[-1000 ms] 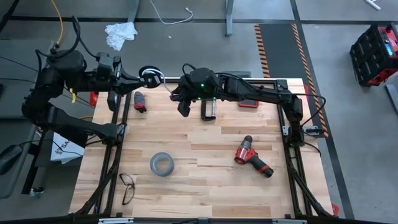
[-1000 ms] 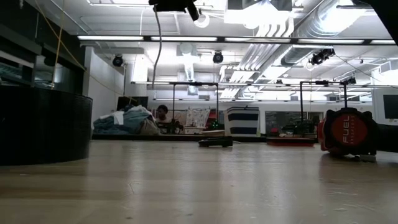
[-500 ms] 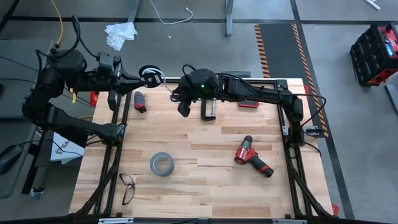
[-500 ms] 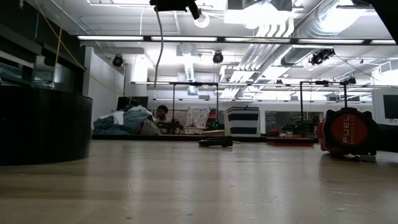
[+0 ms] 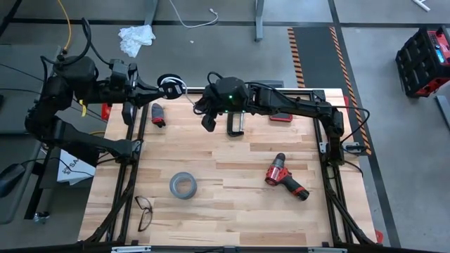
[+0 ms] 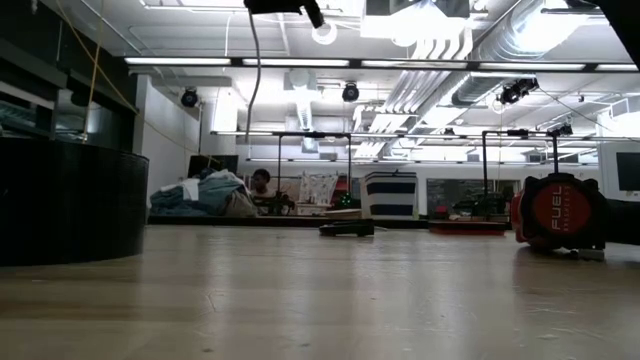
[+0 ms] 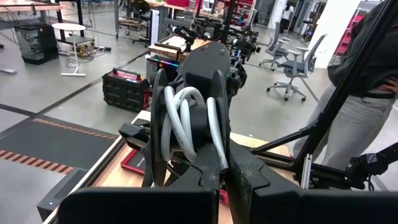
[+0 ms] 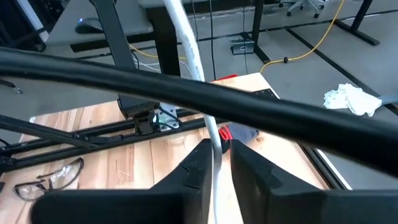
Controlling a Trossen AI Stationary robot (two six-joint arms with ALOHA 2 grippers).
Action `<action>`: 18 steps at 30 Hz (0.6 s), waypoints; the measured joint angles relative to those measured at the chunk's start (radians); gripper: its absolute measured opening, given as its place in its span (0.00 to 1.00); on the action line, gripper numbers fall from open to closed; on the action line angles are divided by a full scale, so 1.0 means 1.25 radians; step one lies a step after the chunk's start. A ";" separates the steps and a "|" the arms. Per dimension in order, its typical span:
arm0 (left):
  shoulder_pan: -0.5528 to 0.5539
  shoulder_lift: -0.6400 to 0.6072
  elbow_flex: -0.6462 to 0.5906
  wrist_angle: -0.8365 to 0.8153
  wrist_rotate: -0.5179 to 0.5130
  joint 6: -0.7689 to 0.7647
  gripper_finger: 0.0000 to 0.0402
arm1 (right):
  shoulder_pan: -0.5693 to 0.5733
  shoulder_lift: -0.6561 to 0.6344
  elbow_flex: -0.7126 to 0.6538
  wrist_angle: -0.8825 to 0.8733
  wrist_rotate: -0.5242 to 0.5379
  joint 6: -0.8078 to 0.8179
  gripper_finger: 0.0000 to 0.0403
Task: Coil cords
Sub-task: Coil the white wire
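White cord [image 7: 180,118] wraps the round black spool [image 7: 186,124] (left gripper [image 7: 225,163] clamps it); right gripper [image 8: 219,149] pinches cord

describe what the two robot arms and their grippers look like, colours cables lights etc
Both arms are black, built of chunky rounded joint housings and slim links, with loose black cables looping along them. The right arm shows a small green light on its wrist housing. The left gripper and right gripper each have two matte black, blunt fingers. No markings are legible.

The word "FUEL" is showing in white on the red round face of the drill [image 6: 560,215] at the table's right in the low view. Nothing else is reading clearly.
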 joint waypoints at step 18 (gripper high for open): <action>0.002 0.016 0.000 0.060 -0.107 -0.092 0.00 | 0.042 -0.004 0.000 0.031 -0.049 -0.002 0.00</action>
